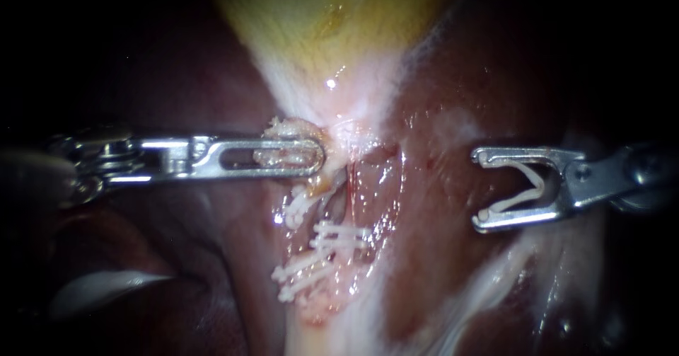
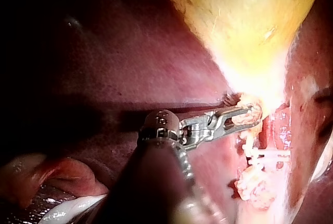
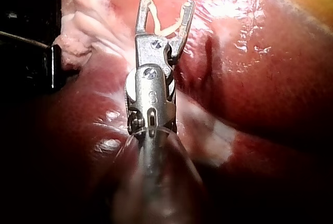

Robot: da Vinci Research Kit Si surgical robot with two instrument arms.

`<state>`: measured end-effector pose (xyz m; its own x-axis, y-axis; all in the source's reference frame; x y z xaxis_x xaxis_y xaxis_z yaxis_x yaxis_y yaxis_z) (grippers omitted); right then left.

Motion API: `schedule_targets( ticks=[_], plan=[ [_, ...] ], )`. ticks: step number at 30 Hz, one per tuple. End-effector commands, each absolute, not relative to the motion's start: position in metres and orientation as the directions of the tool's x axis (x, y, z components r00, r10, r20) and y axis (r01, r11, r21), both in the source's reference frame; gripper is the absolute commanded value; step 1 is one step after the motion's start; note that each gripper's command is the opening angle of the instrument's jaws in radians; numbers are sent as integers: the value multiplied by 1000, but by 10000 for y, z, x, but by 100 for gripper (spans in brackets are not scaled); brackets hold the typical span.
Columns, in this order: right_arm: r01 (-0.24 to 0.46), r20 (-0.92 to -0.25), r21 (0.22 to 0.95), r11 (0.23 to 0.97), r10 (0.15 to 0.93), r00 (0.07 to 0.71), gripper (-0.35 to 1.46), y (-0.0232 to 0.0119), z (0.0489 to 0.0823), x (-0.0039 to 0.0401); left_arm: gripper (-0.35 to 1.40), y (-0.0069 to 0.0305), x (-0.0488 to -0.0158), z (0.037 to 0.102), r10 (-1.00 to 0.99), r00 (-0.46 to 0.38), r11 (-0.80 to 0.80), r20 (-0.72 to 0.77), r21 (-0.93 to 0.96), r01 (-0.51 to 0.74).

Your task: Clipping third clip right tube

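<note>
1. Approach step. My right instrument (image 1: pixel 482 187) is at right of frame, its hand spread wide, both jaws carrying an open clip (image 1: pixel 525 186).
2. The tubes (image 1: pixel 351 186) lie at centre, well apart from it. Next move, as I judge it: advance left and straddle the rightmost tube.
3. My left instrument (image 1: pixel 311 156) has its hand clamped on pale tissue (image 1: pixel 286 127) under the gallbladder (image 1: pixel 339 16).
4. The placed clips (image 1: pixel 332 239) crowd the target.
</note>
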<state>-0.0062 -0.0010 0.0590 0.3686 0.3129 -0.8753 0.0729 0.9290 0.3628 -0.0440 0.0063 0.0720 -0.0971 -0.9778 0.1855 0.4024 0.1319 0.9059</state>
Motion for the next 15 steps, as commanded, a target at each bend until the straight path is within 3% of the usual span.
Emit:
schedule_targets(
  ticks=[1, 15],
  plan=[
    [73, -875, 363, 929, 313, 369, 50, -10, 590, -63, -35, 63, -439, 719, -978, -97, 132, 185, 906, 402],
    [74, -875, 363, 929, 313, 368, 50, -12, 588, -63, -35, 94, -393, 669, -976, -129, 110, 174, 910, 400]
  ],
)
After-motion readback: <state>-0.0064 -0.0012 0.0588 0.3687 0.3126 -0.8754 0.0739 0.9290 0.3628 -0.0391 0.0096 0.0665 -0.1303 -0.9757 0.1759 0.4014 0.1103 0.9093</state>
